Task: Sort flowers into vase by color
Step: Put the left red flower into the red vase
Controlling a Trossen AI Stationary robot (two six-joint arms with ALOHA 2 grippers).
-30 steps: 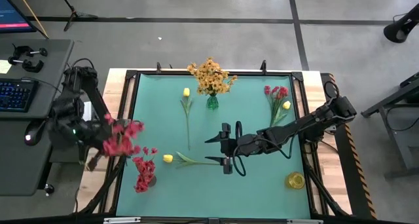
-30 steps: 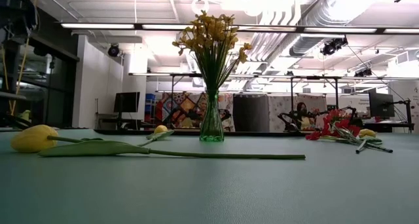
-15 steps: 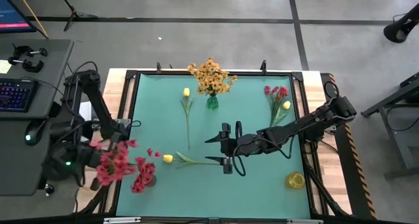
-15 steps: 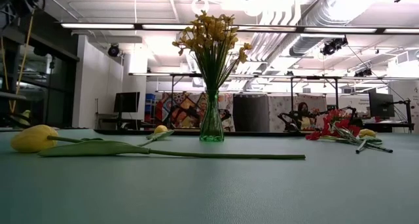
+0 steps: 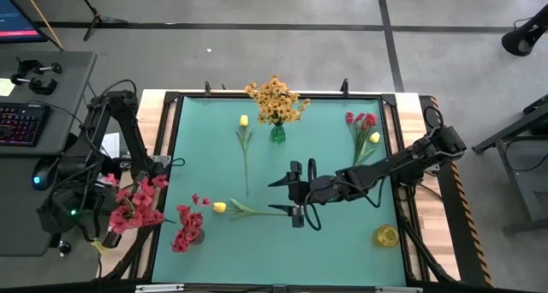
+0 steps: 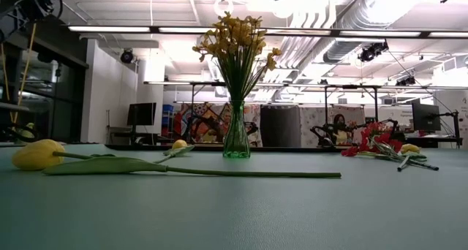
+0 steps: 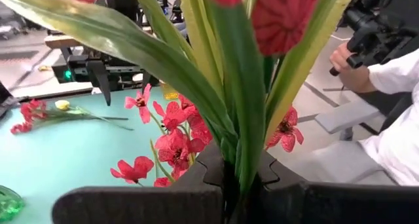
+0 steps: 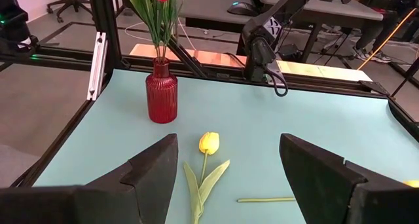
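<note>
The left gripper [image 7: 229, 185], off the table's left edge, clenches the stems of a red flower bunch [image 5: 137, 206] beside the red vase [image 8: 161, 92]. The right gripper [image 5: 295, 193] hovers released over a yellow tulip [image 8: 208, 143] lying mid-table.

The high view looked straight down; the low view faced level toward the green vase [image 6: 236, 142], both sharing it.

Bright ceiling strip lights [image 6: 241, 31] glare; held blooms blurred.
</note>
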